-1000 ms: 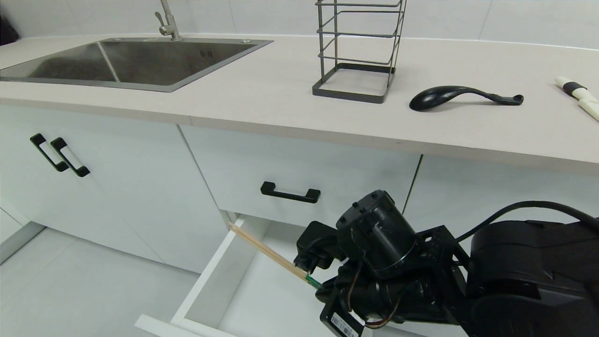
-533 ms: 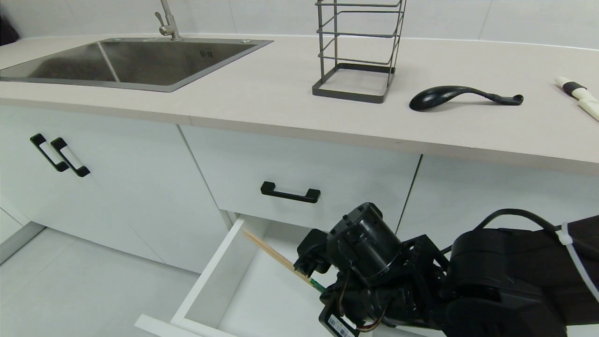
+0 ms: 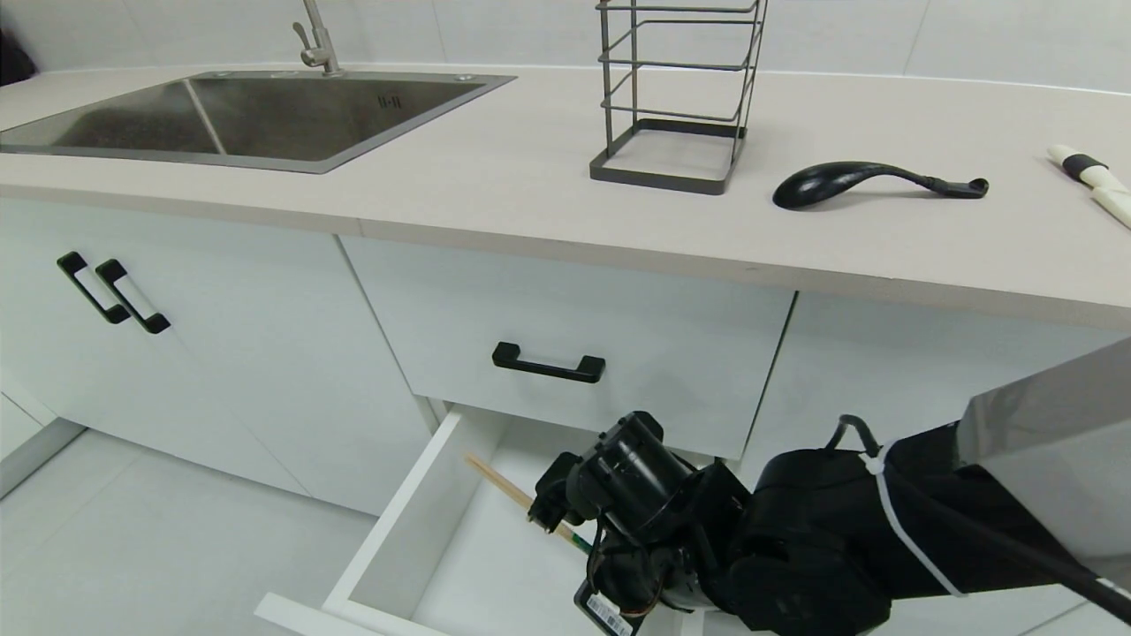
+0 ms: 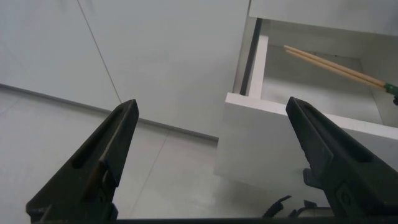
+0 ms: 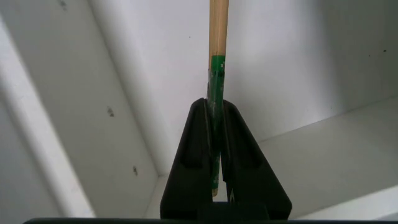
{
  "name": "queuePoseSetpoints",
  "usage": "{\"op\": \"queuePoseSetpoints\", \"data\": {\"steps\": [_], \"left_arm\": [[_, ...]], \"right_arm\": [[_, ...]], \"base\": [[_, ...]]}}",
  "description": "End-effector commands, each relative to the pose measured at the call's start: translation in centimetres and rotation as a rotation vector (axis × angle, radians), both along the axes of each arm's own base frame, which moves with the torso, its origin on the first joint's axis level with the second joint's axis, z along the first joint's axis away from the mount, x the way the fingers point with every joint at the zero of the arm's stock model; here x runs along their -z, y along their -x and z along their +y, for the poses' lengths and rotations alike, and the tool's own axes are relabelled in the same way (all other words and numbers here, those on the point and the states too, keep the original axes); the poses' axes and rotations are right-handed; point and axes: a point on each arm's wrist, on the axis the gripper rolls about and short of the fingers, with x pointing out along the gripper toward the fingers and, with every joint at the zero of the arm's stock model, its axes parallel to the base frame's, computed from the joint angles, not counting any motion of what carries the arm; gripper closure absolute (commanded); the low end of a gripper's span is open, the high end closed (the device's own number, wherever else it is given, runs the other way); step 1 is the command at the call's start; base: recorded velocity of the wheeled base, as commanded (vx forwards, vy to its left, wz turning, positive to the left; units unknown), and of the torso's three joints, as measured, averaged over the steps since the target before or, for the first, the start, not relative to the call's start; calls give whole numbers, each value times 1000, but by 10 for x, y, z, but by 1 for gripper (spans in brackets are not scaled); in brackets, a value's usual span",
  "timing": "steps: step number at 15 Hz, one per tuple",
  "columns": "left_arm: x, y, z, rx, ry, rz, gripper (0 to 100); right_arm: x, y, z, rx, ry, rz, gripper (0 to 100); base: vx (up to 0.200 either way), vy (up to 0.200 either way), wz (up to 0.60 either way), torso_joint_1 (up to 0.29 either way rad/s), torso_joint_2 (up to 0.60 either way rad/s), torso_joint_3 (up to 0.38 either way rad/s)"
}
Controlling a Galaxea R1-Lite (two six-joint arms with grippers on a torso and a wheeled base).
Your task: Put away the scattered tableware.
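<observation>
chopsticks [image 3: 511, 488]: a wooden pair with green ends, held on a slant inside the open drawer [image 3: 387, 521]. The tips point toward its far left corner, and I cannot tell whether they touch the drawer bottom.
right fingers [image 5: 196, 143]: pressed together on the green end of the chopsticks, with the long bare part reaching out ahead of them.
left fingers [image 4: 118, 143]: spread wide with nothing between them, hanging low above the floor, left of the drawer.
handling: the sticks look light, stiff and thin. Being smooth, they will likely roll on each other and swing when held by one end only.
where to hold: pinching both sticks together, as here, suits lowering them flat. A hold nearer the middle would swing less.
spoon [image 3: 822, 184]: black and curved, lying on the tabletop [image 3: 495, 177] right of the wire rack [image 3: 658, 181]. It is probably hard and light, and the slim handle looks the easiest place to grip.
</observation>
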Motion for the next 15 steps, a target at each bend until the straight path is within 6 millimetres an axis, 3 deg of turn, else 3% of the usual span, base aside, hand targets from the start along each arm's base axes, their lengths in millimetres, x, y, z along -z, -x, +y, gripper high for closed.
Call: {"op": "queuePoseSetpoints", "data": {"steps": [1, 6, 15], "left_arm": [[0, 0, 0, -1, 1, 0, 0], [0, 0, 0, -1, 1, 0, 0], [0, 0, 0, -1, 1, 0, 0]], "right_arm": [[22, -8, 5, 10, 41, 26, 100], [38, -22, 23, 45, 50, 13, 100], [61, -25, 27, 96, 115, 47, 100]], "base": [[0, 0, 0, 0, 0, 0], [0, 0, 0, 0, 0, 0], [0, 0, 0, 0, 0, 0]]}}
